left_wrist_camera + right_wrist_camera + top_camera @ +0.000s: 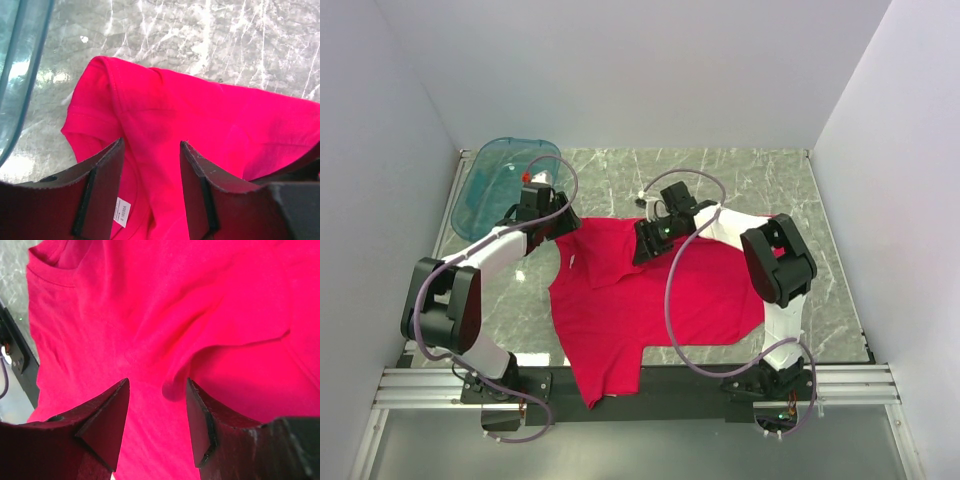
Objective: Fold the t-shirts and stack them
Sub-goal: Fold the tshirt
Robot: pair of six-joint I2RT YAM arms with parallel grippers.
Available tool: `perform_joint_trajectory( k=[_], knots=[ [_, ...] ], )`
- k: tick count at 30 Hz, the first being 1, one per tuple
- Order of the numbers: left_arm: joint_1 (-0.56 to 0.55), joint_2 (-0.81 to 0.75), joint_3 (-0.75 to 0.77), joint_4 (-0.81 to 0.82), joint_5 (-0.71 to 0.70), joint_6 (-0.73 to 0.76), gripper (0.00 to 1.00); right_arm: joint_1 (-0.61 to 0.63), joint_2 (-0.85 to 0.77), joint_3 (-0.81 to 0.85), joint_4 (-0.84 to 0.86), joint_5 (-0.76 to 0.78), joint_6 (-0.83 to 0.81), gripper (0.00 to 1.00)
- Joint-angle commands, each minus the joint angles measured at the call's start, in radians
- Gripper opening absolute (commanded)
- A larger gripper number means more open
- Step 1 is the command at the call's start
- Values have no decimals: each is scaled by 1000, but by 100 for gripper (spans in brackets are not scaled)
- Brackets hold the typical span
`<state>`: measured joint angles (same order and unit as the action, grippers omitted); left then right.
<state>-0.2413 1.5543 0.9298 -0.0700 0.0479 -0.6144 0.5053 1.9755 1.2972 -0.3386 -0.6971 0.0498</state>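
Note:
The bright red t-shirt [650,300] lies spread on the marble table, partly folded at its far edge, one corner hanging over the near edge. My left gripper [560,226] hovers over the shirt's far left corner. In the left wrist view that gripper [151,142] stands open above the fabric [210,115], beside a white label [121,212]. My right gripper [648,246] sits over the shirt's far middle. In the right wrist view it [157,384] is open, with a raised fold of the shirt [175,382] between its fingers, apart from both.
A translucent teal tub [506,180] stands at the back left, close behind the left gripper, and its rim [22,75] shows at the left wrist view's edge. White walls enclose the table. A metal rail [650,390] runs along the near edge.

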Motion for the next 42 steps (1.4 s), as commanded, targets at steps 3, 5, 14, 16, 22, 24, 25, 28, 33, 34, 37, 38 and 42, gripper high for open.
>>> perform_joint_trajectory(
  k=[3, 5, 14, 16, 22, 24, 25, 28, 33, 34, 37, 38, 42],
  knots=[
    [2, -66, -37, 38, 35, -4, 53, 30, 42, 47, 24, 63, 54, 53],
    [2, -95, -63, 39, 40, -8, 54, 29, 40, 40, 23, 77, 55, 52],
    [-7, -235, -161, 22, 122, -30, 53, 29, 10, 14, 15, 125, 51, 42],
    [-19, -269, -184, 10, 135, -39, 53, 29, 3, 7, 13, 139, 55, 38],
    [-70, -344, -265, -16, 145, -77, 53, 27, -24, -13, 1, 189, 48, 21],
    [-95, -356, -284, -16, 139, -91, 54, 29, -41, -19, -3, 215, 44, 19],
    [-104, -361, -301, -19, 136, -102, 54, 27, -47, -22, -4, 222, 42, 19],
    [-136, -361, -327, -16, 121, -119, 54, 29, -63, -30, -11, 229, 36, 20],
    [-170, -358, -345, -16, 101, -133, 54, 27, -78, -36, -23, 228, 22, 35],
    [-173, -358, -345, -20, 89, -134, 54, 27, -82, -36, -25, 229, 15, 35],
    [-179, -349, -350, -22, 81, -134, 54, 26, -104, -32, -39, 226, -16, 37],
    [-181, -343, -350, -21, 87, -136, 54, 24, -115, -26, -45, 203, -30, 37],
    [-194, -297, -350, -7, 96, -137, 53, 16, -141, -7, -94, 108, -125, 39]
  ],
)
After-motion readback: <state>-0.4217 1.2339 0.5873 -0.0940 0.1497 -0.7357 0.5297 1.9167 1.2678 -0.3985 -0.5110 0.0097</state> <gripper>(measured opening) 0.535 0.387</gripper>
